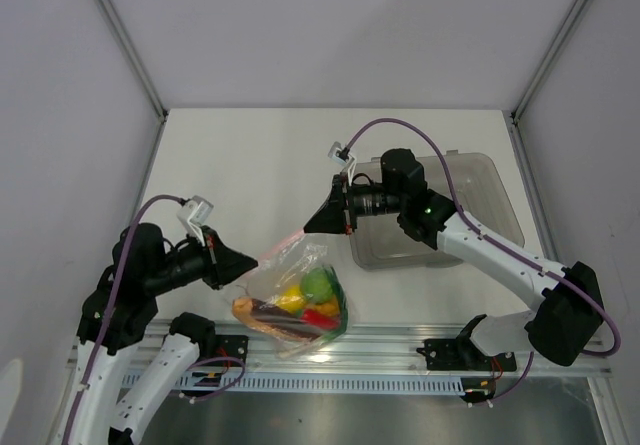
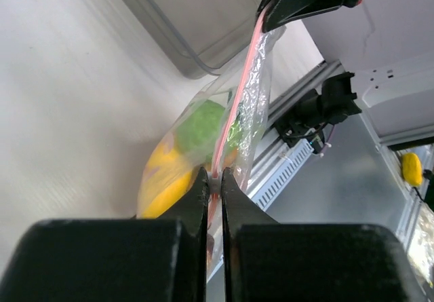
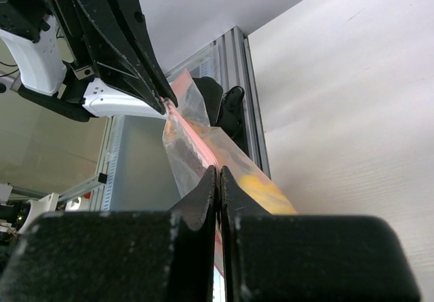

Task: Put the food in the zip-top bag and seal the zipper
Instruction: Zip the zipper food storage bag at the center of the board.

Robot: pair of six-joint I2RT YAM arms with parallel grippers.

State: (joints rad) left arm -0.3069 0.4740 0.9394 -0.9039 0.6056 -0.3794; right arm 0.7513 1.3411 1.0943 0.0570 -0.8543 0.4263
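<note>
The clear zip-top bag (image 1: pixel 300 300) hangs above the table's near edge, stretched between both grippers. Inside it I see the food: a green round fruit (image 1: pixel 318 285), yellow fruit (image 1: pixel 291 299), red chili (image 1: pixel 320 318) and orange pieces. My left gripper (image 1: pixel 238 266) is shut on the pinkish-red zipper (image 1: pixel 281 248) at the bag's left end. My right gripper (image 1: pixel 312 223) is shut on the zipper at its right end. In the left wrist view the zipper (image 2: pixel 237 91) runs from my fingers to the right gripper (image 2: pixel 268 18). In the right wrist view it (image 3: pixel 186 125) runs toward the left gripper (image 3: pixel 166 103).
A grey translucent rigid bin (image 1: pixel 470 190) stands on the white table (image 1: pixel 250 165) at the right, under the right arm. The aluminium rail (image 1: pixel 400 350) with the arm bases runs along the near edge, just under the bag.
</note>
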